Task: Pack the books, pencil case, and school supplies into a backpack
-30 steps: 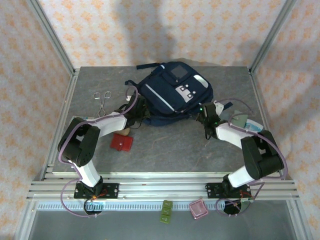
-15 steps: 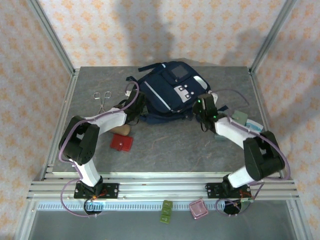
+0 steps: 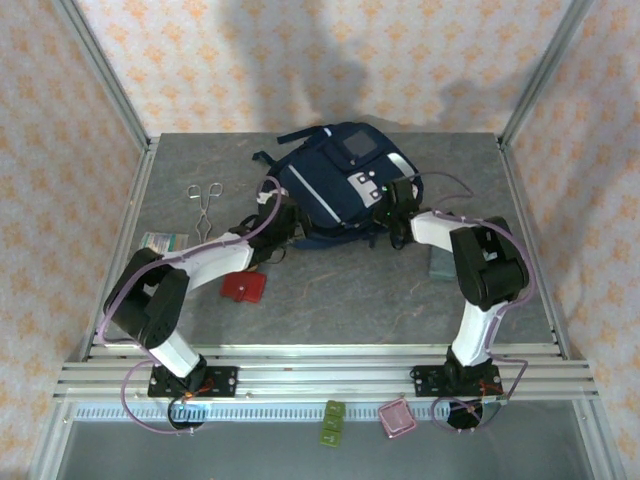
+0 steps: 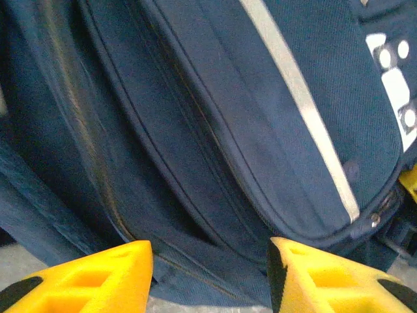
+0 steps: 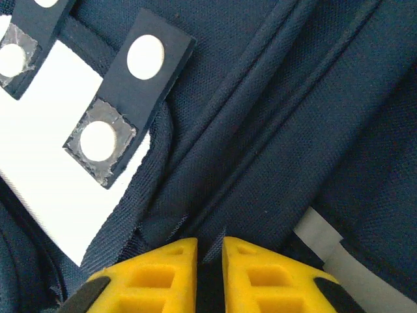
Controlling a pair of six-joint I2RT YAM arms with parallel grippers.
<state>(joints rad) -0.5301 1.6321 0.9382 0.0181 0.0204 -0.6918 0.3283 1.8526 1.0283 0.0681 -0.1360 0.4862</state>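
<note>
Packing status: nothing looks packed yet. The backpack (image 3: 340, 185) lies flat at the far middle of the table, and no opening shows in its top face.
Backpack close-up: the left wrist view has navy panels, zip lines and a white stripe (image 4: 300, 104). The right wrist view has the white patch (image 5: 58, 163) with its studded tabs.
Left gripper (image 3: 283, 222): it is at the bag's near-left edge. Its yellow claw (image 4: 210, 280) stands well open and holds nothing, with the bag's lower hem in front of the gap.
Right gripper (image 3: 393, 197): it is at the bag's near-right edge. The fingers (image 5: 209, 246) are almost together. A dark ridge of fabric runs into the slit, so it looks like a pinch on the bag, though I am not certain.
School supplies: the red square (image 3: 243, 287) lies on the table near the left forearm, apart from the bag.
Books: a flat pale-green item (image 3: 163, 241) lies at the left table edge and a grey-green slab (image 3: 440, 262) by the right arm. Both are too small to identify.
Pencil case: I cannot pick it out.
Other: a scissor-handled tool (image 3: 205, 200) lies left of the bag.
Step judged: getting a zip or flap open.
Remaining: open the bag, load every item, close it.
</note>
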